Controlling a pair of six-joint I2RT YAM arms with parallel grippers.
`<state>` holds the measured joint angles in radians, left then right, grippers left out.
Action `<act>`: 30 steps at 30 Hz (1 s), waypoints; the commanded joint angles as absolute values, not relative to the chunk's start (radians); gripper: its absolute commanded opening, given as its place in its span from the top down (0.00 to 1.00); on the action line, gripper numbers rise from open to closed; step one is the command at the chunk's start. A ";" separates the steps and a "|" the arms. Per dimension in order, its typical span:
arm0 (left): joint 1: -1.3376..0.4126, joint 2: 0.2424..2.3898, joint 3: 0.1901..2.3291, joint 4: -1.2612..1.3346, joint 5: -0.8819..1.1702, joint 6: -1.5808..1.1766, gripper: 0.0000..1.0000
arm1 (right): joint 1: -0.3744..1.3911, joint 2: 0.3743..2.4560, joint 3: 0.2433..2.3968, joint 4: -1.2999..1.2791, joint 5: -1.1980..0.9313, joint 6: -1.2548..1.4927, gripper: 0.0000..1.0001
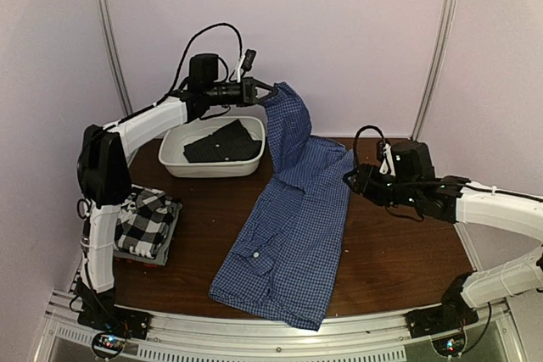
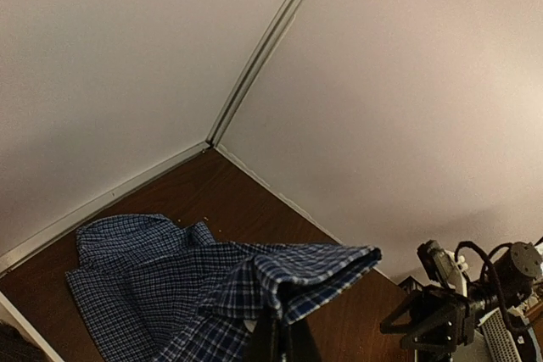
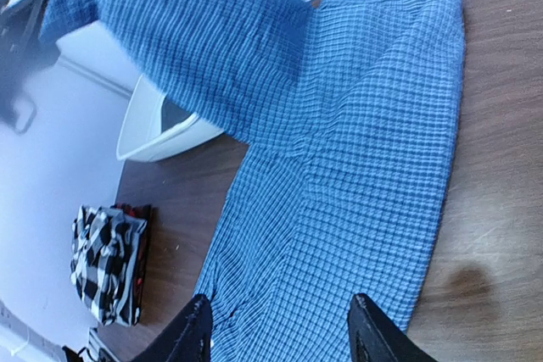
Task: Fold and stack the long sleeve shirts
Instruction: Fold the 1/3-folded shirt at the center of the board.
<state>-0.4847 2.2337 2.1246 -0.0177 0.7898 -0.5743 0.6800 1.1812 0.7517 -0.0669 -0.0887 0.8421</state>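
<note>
The blue-and-white checked shirt (image 1: 288, 235) lies lengthwise across the middle of the table. One end of it is lifted high at the back, where my left gripper (image 1: 261, 91) is shut on it. In the left wrist view the pinched cloth (image 2: 322, 269) folds over the shut left gripper (image 2: 284, 338). My right gripper (image 1: 352, 180) hovers at the shirt's right edge, open. Its fingers stand wide apart above the blue shirt (image 3: 356, 167), with nothing between them in the right wrist view (image 3: 282, 328). A folded black-and-white plaid shirt (image 1: 146, 219) tops a small stack at the left.
A white oval basin (image 1: 174, 163) stands at the back left with a dark garment (image 1: 222, 143) in it. The stack (image 3: 106, 260) shows grey and red layers under the plaid. Bare brown tabletop (image 1: 399, 252) lies right of the shirt.
</note>
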 commanded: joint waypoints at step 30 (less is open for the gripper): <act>-0.772 1.816 1.396 -0.114 0.767 -0.363 1.00 | 0.301 1.588 0.840 0.138 -0.283 0.702 0.50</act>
